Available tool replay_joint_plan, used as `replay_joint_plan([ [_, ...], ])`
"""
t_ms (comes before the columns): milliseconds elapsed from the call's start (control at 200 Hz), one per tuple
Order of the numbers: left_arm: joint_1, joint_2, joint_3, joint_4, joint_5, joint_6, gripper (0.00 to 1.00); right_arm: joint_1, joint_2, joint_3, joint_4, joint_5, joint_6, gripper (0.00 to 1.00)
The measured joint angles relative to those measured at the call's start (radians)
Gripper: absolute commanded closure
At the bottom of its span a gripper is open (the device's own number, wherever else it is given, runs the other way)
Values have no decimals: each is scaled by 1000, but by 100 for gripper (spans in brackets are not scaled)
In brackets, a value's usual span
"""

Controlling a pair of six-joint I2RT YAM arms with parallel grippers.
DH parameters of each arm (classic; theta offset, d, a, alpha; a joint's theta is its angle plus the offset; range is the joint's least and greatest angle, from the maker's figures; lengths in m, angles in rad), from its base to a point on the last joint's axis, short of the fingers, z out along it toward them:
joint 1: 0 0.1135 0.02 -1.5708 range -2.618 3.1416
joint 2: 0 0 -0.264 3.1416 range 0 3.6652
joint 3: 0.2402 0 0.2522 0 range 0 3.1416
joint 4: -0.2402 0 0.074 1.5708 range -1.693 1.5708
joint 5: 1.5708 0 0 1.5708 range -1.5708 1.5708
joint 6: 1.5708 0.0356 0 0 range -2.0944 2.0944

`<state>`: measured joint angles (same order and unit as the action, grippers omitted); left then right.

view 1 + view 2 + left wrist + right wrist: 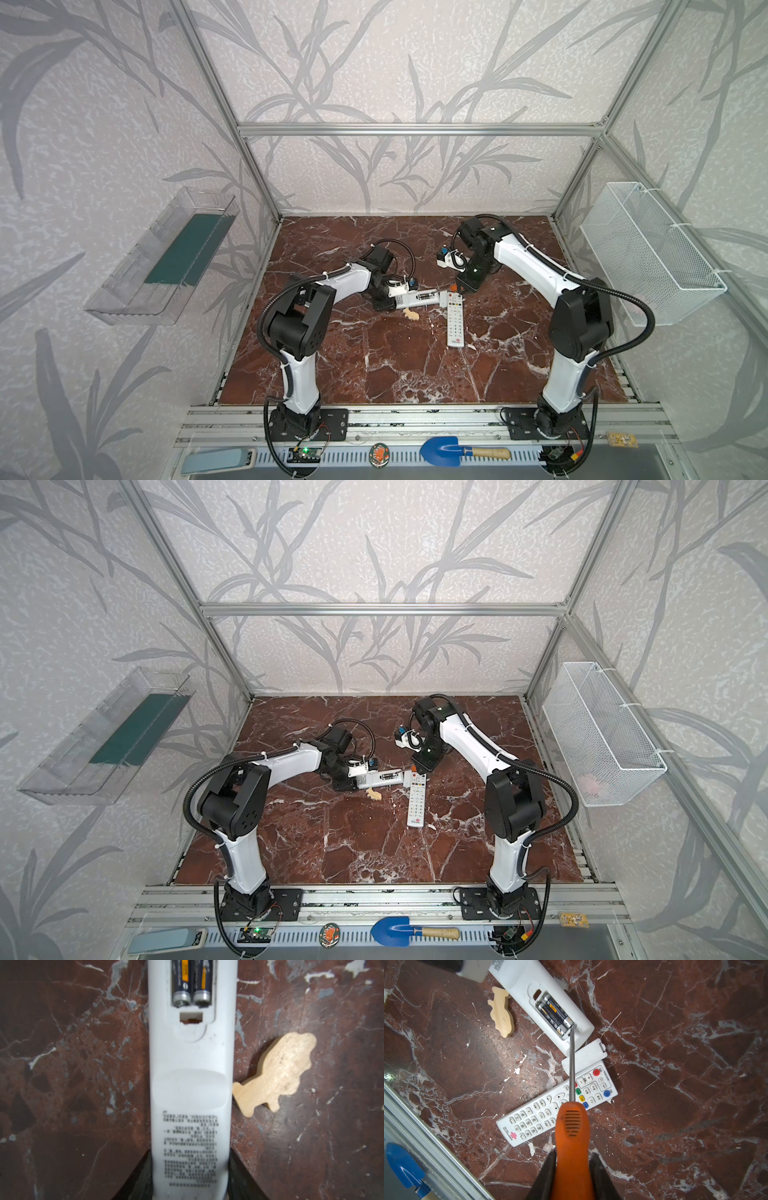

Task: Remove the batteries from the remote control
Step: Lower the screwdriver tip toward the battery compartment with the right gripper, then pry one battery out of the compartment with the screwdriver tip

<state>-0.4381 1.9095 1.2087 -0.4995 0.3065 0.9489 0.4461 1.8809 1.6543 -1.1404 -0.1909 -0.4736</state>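
"Right wrist view: our right gripper (572,1169) is clamped on the orange-handled screwdriver (572,1124), whose metal tip sits at the silvery end of one of two dark cylindrical batteries (554,1015)."

"They lie side by side in the open bay of the white face-down remote control (517,980); we see an orange label patch, its writing illegible. Our left gripper (190,1180) grips that remote's printed end; the black text is blurred."

"The flat white rectangular cover (584,1056) lies between it and the white button-up remote (529,1118): digit keys, plus, minus, a red knot logo (513,1135)."
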Motion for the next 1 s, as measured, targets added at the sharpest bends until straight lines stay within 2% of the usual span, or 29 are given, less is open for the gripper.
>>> replay_joint_plan([
  [240, 0, 0, 0, 0, 0, 0, 66, -3, 0, 0, -4, -20, 32, 100],
  [580, 0, 0, 0, 0, -2, -3, 67, -68, 2, -2, -15, -175, 134, 100],
  [1000, -1, 0, 1, -6, -9, -17, 67, -70, -35, -43, -18, -215, 172, 100],
])
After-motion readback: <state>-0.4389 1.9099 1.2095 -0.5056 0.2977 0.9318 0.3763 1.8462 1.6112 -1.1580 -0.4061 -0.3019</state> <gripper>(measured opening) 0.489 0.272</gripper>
